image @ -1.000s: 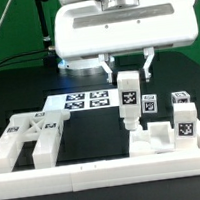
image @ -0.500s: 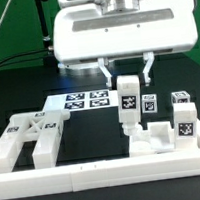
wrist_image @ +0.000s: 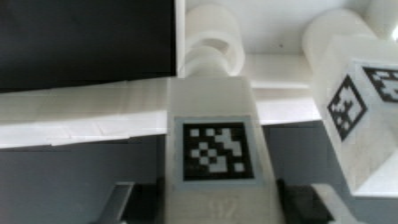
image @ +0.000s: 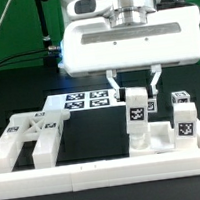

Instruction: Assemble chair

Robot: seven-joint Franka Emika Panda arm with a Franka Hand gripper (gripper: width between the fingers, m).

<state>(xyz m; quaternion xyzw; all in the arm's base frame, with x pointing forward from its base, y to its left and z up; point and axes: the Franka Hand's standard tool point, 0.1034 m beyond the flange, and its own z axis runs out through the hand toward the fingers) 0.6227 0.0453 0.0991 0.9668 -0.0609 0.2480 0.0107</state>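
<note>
pinching: fingers (image: 153,80) clamp upright chair piece (image: 138,112) | close beside: tagged chair post (image: 181,116) | behind: marker board (image: 86,100) | front: border rail (image: 97,175)

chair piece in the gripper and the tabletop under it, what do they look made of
The chair piece in the gripper: probably plastic, matte white. The colour is even, there is no glare, and the edges are blocky and slightly rounded.
The tabletop: black and matte, with no reflections. It could be cloth or a coated board; the pictures do not show which.
</note>
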